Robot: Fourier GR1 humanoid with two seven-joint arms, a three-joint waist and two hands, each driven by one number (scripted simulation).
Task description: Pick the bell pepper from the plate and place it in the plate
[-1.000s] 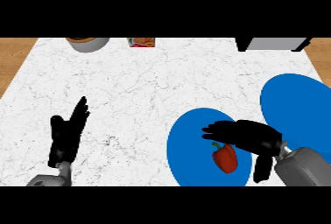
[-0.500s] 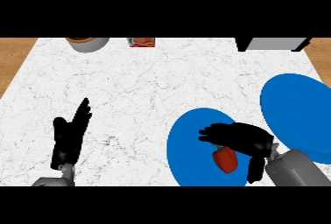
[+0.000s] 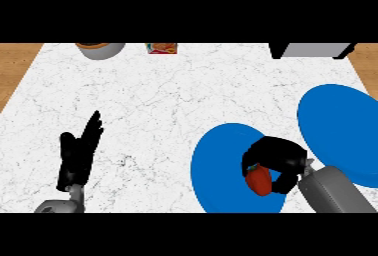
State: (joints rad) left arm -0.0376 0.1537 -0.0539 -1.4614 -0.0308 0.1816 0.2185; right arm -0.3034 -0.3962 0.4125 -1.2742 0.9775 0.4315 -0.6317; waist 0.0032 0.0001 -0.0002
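A red bell pepper [image 3: 259, 181] lies on the nearer blue plate [image 3: 218, 170] at the lower right. My right hand [image 3: 277, 156] is over that plate with its fingers curled round the pepper, hiding the pepper's upper part. A second blue plate [image 3: 336, 120] sits just to the right, partly cut off by the view's edge. My left hand [image 3: 80, 152] rests open on the marble counter at the lower left, fingers pointing up.
Along the counter's far edge stand a grey bowl [image 3: 101, 49], a small red-and-green packet [image 3: 162, 48] and a dark appliance [image 3: 310, 50] at the right. Wooden floor shows beyond the counter's left and right edges.
My right hand's fingers have curled in round the pepper, and its forearm has kept much the same slant. The left hand has stayed put.
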